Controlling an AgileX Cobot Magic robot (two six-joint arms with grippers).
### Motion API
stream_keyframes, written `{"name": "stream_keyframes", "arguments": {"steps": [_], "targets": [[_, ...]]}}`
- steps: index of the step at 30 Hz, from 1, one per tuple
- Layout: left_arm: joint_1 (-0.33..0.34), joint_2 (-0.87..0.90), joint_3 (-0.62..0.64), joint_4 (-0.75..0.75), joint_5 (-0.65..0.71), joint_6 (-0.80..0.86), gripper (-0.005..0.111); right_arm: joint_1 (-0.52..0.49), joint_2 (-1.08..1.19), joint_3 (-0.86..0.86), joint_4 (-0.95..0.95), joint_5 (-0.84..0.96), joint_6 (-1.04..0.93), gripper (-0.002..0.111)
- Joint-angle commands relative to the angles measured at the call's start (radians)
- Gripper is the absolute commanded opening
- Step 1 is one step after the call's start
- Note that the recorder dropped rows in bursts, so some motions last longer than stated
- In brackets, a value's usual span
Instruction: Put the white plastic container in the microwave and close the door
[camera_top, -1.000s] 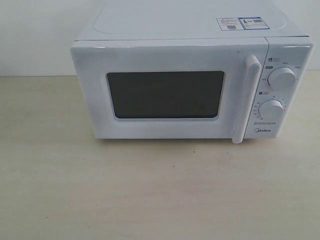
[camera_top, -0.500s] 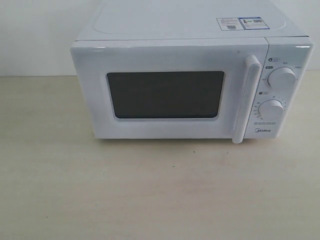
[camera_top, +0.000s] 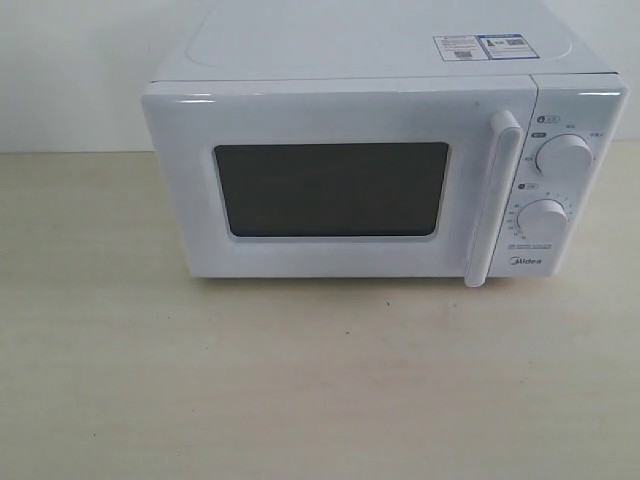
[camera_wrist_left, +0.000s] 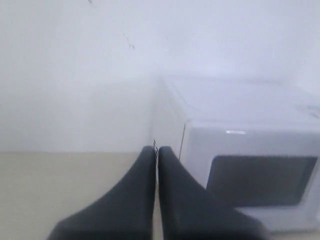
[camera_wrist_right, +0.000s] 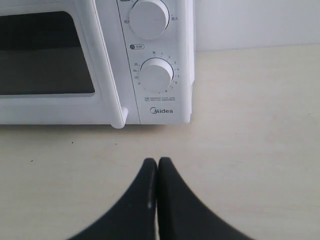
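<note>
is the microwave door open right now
No, the door sits flush against the front of the microwave in the exterior view, with its handle lying flat along the closed front.

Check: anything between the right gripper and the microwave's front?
Nothing. The right wrist view shows only bare table between the shut right gripper and the microwave; no object sits on that stretch.
</note>
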Motion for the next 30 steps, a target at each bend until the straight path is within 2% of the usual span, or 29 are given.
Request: {"name": "stream_keyframes", "arguments": {"steps": [1,8,12,15,17,19,21,24,30], "targets": [[0.045,-0.149,0.046,-0.015,-0.011,-0.034,0.004,-0.002,-0.006,0.0,0.0,-0.003,-0.001,0.0],[0.045,-0.156,0.169,0.018,-0.01,-0.032,0.004,-0.002,-0.006,0.0,0.003,-0.005,-0.001,0.0],[0.045,-0.156,0.302,0.018,-0.04,-0.032,0.004,-0.002,-0.006,0.0,0.003,-0.005,-0.001,0.0],[0.045,-0.156,0.43,0.018,-0.141,-0.032,0.004,-0.002,-0.006,0.0,0.003,-0.005,-0.001,0.0],[0.045,-0.156,0.516,0.016,-0.258,-0.032,0.004,-0.002,-0.006,0.0,0.003,-0.005,-0.001,0.0],[0.045,-0.156,0.522,0.012,-0.325,-0.034,0.004,-0.002,-0.006,0.0,0.003,-0.005,-0.001,0.0],[0.045,-0.156,0.522,-0.004,-0.297,-0.031,0.004,-0.002,-0.006,0.0,0.003,-0.005,-0.001,0.0],[0.045,-0.156,0.522,-0.009,-0.351,0.063,0.004,-0.002,-0.006,0.0,0.003,-0.005,-0.001,0.0],[0.045,-0.156,0.522,-0.011,-0.328,0.241,0.004,-0.002,-0.006,0.0,0.003,-0.005,-0.001,0.0]]}}
